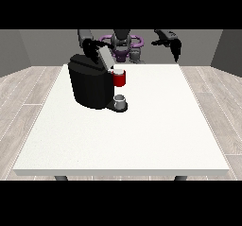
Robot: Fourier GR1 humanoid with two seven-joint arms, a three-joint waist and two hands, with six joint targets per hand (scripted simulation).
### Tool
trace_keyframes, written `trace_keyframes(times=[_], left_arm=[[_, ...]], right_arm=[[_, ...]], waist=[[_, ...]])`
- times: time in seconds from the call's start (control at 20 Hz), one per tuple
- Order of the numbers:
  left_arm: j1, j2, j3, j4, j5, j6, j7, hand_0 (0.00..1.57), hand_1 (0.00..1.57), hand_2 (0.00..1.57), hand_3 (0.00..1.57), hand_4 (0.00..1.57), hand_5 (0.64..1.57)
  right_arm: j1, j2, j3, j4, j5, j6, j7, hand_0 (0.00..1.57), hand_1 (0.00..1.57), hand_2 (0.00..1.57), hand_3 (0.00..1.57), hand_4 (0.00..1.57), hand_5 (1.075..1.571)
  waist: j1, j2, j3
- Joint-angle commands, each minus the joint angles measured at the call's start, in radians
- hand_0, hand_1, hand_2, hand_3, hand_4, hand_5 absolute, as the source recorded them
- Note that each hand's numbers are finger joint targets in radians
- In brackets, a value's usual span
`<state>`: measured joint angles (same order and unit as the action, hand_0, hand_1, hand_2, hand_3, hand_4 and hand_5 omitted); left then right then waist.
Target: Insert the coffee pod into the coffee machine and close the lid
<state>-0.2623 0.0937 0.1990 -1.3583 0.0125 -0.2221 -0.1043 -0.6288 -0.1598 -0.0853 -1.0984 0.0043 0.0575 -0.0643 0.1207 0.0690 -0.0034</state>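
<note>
Front view. Black coffee machine [90, 85] sits on the white table [142, 135], toward the far edge. Its grey lid [105, 57] is raised and tilted. A red part [119, 78] shows at the machine's head; coffee pod itself cannot be made out. A grey cup [121, 101] stands on the machine's base, below the red part. Hand at the view's left [92, 47] is at the lid's top; fingers cannot be told. Hand at the view's right [176, 47] hangs well apart from the machine, fingers straight, pointing down, holding nothing.
</note>
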Motion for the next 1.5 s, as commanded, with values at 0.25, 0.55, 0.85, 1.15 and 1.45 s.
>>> trace_keyframes(times=[0.25, 0.55, 0.85, 1.15, 1.45], left_arm=[[0.013, 0.021, -0.017, -0.042, 0.006, 0.02, 0.053, 0.0, 0.0, 0.0, 0.0, 0.0, 1.571], [0.009, 0.025, 0.002, 0.026, 0.02, 0.024, 0.008, 0.0, 0.0, 0.0, 0.0, 0.16, 1.571], [0.029, 0.026, -0.01, 0.014, 0.054, -0.004, 0.033, 0.0, 0.0, 0.0, 0.0, 0.14, 1.571], [-0.035, 0.0, -0.046, 0.012, 0.002, 0.069, 0.022, 0.0, 0.0, 0.0, 0.0, 0.0, 1.571], [0.006, -0.024, -0.073, -0.033, 0.019, 0.059, 0.015, 0.0, 0.0, 0.0, 0.0, 0.17, 1.571]], right_arm=[[0.001, 0.014, 0.011, 0.084, 0.024, 0.019, -0.043, 0.0, 0.0, 0.0, 0.0, 0.0, 1.571], [-0.05, 0.086, 0.081, 0.048, 0.072, -0.031, 0.037, 0.0, 0.0, 0.0, 0.0, 0.11, 1.571], [-0.108, 0.045, 0.071, 0.084, 0.099, -0.005, 0.021, 0.0, 0.0, 0.0, 0.0, 0.21, 1.571], [-0.14, 0.102, 0.109, 0.088, 0.143, -0.037, 0.015, 0.0, 0.0, 0.0, 0.0, 0.11, 1.571], [-0.155, 0.122, 0.097, 0.081, 0.126, -0.017, 0.012, 0.0, 0.0, 0.0, 0.0, 0.03, 1.571]], waist=[[0.01, -0.014, 0.0035], [-0.006, -0.034, 0.0031], [0.026, -0.016, 0.0033], [-0.012, -0.017, 0.0034], [0.006, -0.06, 0.0034]])
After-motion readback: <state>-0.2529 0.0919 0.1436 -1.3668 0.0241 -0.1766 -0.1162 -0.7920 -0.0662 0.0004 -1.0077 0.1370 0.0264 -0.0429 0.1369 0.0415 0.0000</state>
